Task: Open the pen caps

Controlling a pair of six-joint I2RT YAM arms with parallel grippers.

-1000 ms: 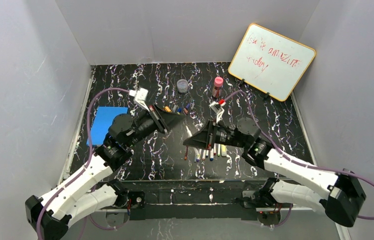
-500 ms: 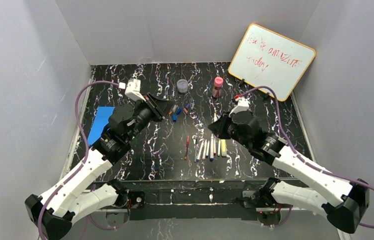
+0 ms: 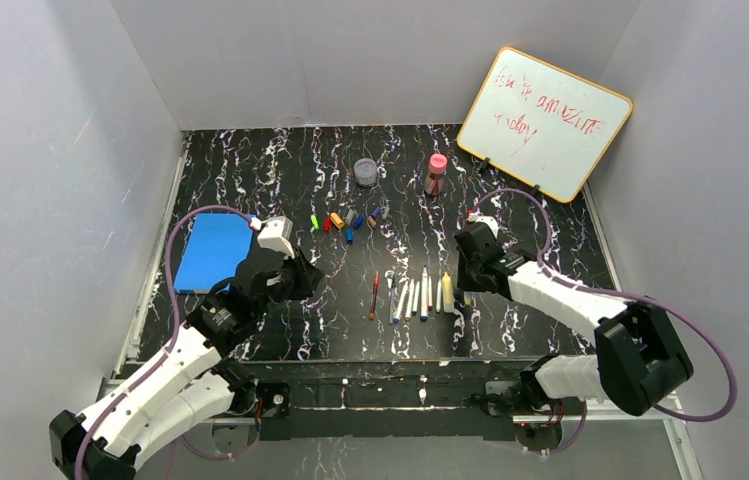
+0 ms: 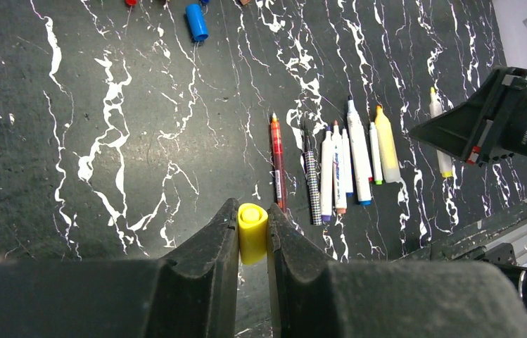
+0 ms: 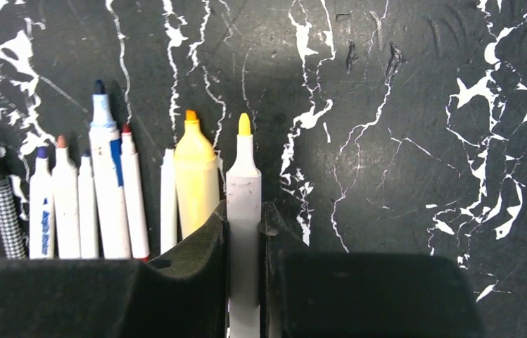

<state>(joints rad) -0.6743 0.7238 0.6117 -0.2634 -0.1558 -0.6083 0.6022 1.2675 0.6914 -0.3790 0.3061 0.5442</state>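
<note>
Yellow cap (image 4: 252,238) pinched tight in our left hand (image 4: 252,211), its bared pen (image 5: 243,169) clamped in our right hand (image 5: 245,211) beside the pen row (image 3: 415,297) by the near edge of the counter (image 3: 340,325): we judge uncapping done, setting both down next.

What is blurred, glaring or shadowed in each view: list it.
Left wrist: near jaws soft and dark, yellow cap between them sharp. Right wrist: pale glare on the table above the pens, jaws gripping the yellow-tipped pen blurred. Top external: even light, pens too small for detail.
</note>
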